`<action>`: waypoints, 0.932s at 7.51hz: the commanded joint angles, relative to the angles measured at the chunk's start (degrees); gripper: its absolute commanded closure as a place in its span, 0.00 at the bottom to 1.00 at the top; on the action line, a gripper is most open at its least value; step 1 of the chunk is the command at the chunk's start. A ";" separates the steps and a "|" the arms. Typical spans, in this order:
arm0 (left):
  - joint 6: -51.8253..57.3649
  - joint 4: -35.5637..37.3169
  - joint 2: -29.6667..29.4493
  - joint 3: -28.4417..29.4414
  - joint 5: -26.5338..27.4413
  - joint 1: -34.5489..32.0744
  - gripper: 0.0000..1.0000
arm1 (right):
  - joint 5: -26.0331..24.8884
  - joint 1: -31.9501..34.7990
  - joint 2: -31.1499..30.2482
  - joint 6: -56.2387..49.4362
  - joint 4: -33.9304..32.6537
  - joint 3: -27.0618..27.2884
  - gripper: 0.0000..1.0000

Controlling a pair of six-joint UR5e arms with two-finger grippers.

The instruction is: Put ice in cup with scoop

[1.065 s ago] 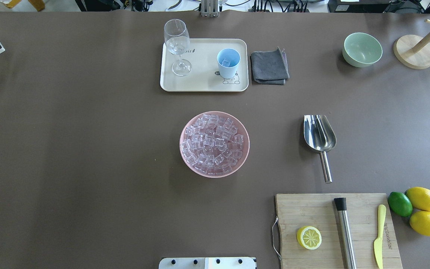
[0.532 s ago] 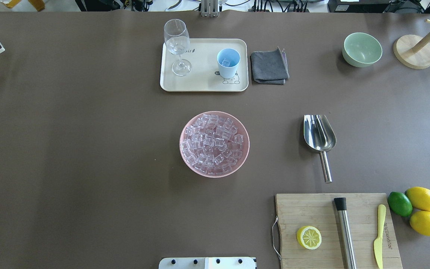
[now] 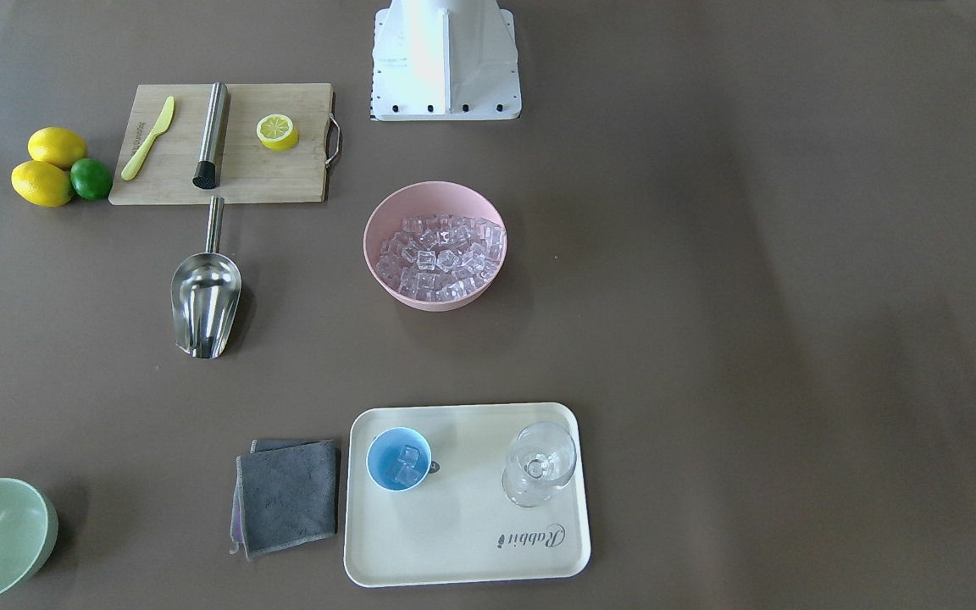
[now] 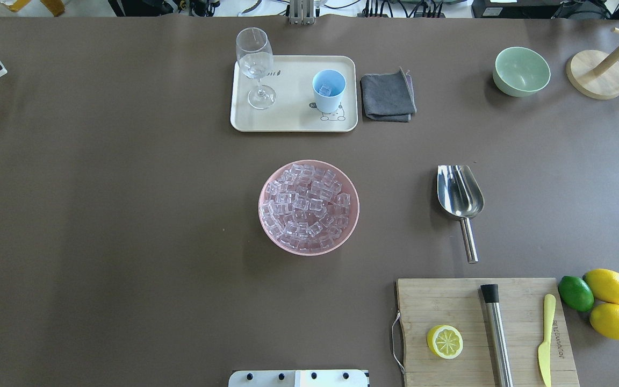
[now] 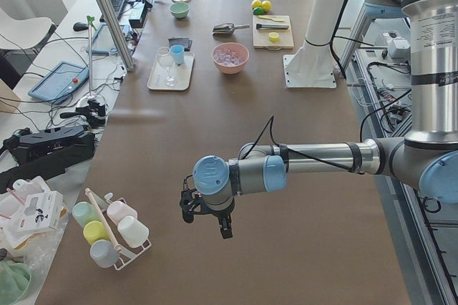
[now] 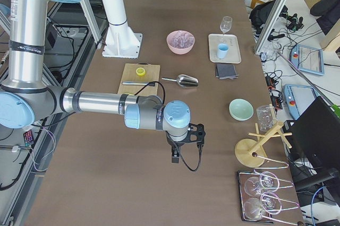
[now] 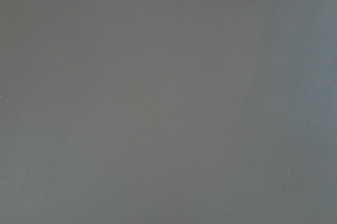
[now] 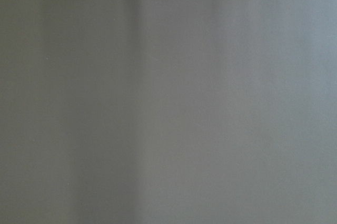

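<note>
Ice (image 4: 307, 207): small clear glassy cubes, most heaped in the pink bowl, a few in the cup.
Brown-covered table (image 4: 100, 215): bears every item below.
Left gripper (image 5: 207, 223): hangs over bare table at the left end, well apart from the tray. I cannot tell whether its fingers are spread or pressed together.
Right gripper (image 6: 186, 147): hangs over bare table at the right end. Finger state likewise cannot be told.
Bamboo cutting board (image 4: 449, 301): near right. It carries a halved lemon (image 4: 445, 342), a steel cylinder with a black tip (image 4: 497, 338) and a yellow-green plastic knife (image 4: 546, 338).
Cream rectangular tray (image 4: 288, 118): far centre. The cup stands on its right part, a clear stemmed glass (image 4: 256, 64) on its left.
Round pink bowl (image 4: 260, 207): table centre, nearer than the tray.
Shiny stainless-steel scoop (image 4: 460, 191): lies on the table right of the pink bowl, well apart from it, trough up, handle pointing near.
Small light-blue cup (image 4: 328, 103): upright.
</note>
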 commanded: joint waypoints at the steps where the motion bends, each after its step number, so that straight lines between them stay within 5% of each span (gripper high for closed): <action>1: -0.08 0.00 0.00 0.00 0.00 0.01 0.02 | -3.51 -0.13 0.88 -0.13 -1.38 0.59 0.01; 7: 0.00 0.00 0.00 0.00 0.00 0.01 0.02 | -5.36 -0.39 1.24 -3.82 -1.03 0.15 0.01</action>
